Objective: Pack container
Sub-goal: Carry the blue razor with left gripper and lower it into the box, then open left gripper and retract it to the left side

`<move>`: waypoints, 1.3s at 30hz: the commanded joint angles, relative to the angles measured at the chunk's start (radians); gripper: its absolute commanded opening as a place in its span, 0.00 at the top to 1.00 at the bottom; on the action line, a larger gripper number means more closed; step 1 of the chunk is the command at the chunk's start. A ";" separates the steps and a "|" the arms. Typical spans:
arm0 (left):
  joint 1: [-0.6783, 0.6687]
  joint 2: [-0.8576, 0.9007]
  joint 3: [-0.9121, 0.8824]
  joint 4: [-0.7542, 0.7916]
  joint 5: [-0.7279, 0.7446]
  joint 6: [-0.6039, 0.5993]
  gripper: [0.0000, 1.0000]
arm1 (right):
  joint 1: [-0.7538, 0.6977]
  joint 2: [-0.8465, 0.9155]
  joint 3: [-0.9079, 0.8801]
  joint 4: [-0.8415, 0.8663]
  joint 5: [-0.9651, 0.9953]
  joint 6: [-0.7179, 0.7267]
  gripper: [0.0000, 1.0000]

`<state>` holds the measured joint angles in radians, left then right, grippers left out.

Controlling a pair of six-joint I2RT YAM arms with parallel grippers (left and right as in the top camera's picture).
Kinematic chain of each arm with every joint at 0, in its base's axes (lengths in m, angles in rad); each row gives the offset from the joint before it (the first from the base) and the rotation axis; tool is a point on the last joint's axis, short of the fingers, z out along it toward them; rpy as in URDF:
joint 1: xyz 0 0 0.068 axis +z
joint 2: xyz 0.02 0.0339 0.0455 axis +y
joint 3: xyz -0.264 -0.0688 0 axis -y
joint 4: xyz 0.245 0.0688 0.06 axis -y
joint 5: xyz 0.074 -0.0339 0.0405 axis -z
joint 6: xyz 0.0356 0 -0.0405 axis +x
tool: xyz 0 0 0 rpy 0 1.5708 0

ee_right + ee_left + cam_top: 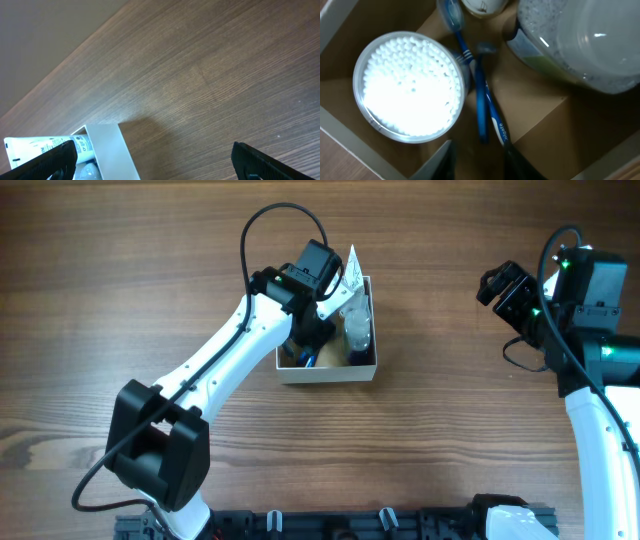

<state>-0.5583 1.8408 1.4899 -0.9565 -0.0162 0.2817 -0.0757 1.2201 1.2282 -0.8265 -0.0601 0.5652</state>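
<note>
The container (328, 372) sits mid-tabletop. The left gripper (480, 149) hangs released inside it, over a toothbrush and a razor; rising carelessly, a finger may hook one out. The right gripper (497, 283) is spread, empty.

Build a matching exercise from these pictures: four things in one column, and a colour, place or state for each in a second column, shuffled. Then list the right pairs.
Things
1. cotton swab tub
2. toothbrush
3. tube
4. right gripper

Descriptions
A. blue, lying on the floor of the container
B. open, above the table, apart from the container
C. round, full of white tips
D. white, poking out past the container's rim

Pairs: 1-C, 2-A, 3-D, 4-B
</note>
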 commanded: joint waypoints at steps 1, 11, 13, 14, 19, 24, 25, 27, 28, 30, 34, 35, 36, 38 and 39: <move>0.008 -0.044 0.008 -0.017 -0.094 -0.118 0.74 | -0.002 0.005 0.017 0.003 -0.012 0.014 0.00; 0.329 -0.349 0.036 -0.057 -0.197 -0.507 0.13 | -0.002 0.005 0.017 0.003 -0.012 0.014 0.00; 0.426 -0.382 0.036 -0.059 -0.133 -0.507 0.04 | -0.002 0.005 0.017 0.003 -0.012 0.014 0.00; 0.470 -0.391 0.036 -0.064 -0.106 -0.507 0.00 | -0.002 0.005 0.017 0.003 -0.012 0.014 0.00; 0.628 -0.392 0.034 -0.113 -0.042 -0.508 0.00 | -0.002 0.005 0.017 0.003 -0.012 0.014 0.00; 0.673 -0.391 0.034 -0.133 -0.037 -0.507 0.00 | -0.002 0.005 0.017 0.003 -0.012 0.014 0.00; 0.673 -0.391 0.034 -0.133 -0.037 -0.507 0.00 | -0.002 0.005 0.017 0.003 -0.012 0.014 0.00; 0.673 -0.391 0.034 -0.130 -0.036 -0.507 0.00 | -0.002 0.005 0.017 0.003 -0.012 0.014 0.00; 0.673 -0.391 0.034 -0.120 -0.036 -0.507 0.00 | -0.002 0.005 0.017 0.003 -0.012 0.014 0.00; 0.673 -0.391 0.034 -0.101 -0.036 -0.507 0.00 | -0.002 0.005 0.017 0.003 -0.012 0.014 0.00; 0.673 -0.391 0.034 -0.103 -0.036 -0.507 0.00 | -0.002 0.005 0.017 0.003 -0.012 0.014 0.00; 0.673 -0.391 0.034 -0.103 -0.036 -0.507 0.00 | -0.002 0.005 0.017 0.003 -0.012 0.014 0.00; 0.673 -0.391 0.034 -0.103 -0.036 -0.507 0.00 | 0.000 0.005 0.017 0.002 -0.012 0.014 0.00; 0.673 -0.391 0.034 -0.103 -0.037 -0.507 0.00 | 0.000 0.001 0.017 0.003 -0.012 0.014 0.00; 0.673 -0.391 0.034 -0.103 -0.036 -0.507 0.00 | 0.000 0.001 0.017 0.002 -0.012 0.014 0.00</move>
<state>0.1097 1.4441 1.5234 -1.0626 -0.0685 -0.2089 -0.0757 1.2201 1.2282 -0.8265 -0.0601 0.5652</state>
